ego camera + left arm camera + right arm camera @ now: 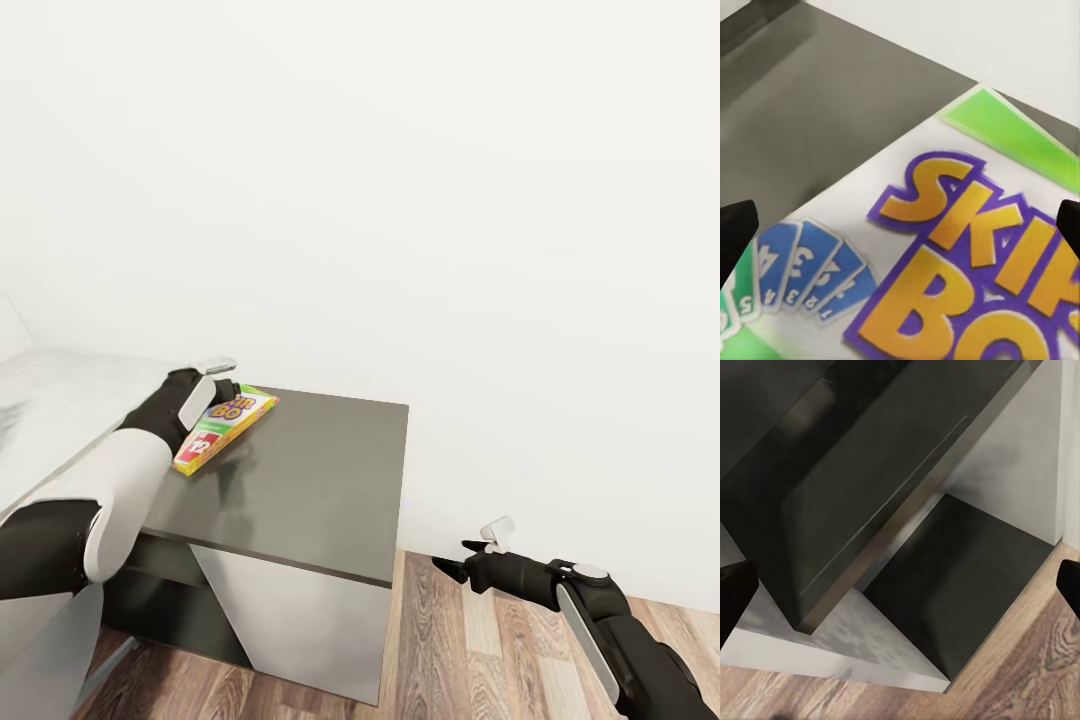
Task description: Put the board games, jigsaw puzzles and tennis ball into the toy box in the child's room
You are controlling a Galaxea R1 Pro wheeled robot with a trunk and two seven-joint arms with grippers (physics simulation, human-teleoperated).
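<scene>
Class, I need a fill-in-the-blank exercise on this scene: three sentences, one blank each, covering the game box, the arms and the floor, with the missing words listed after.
1. The board game lies on the dark grey ____ top.
2. The big orange letters on the box read SKIP ____.
3. The right gripper hangs over the ____-plank floor, away from the box, while the left gripper is at the box.

Missing words: cabinet; BO; wood
</scene>
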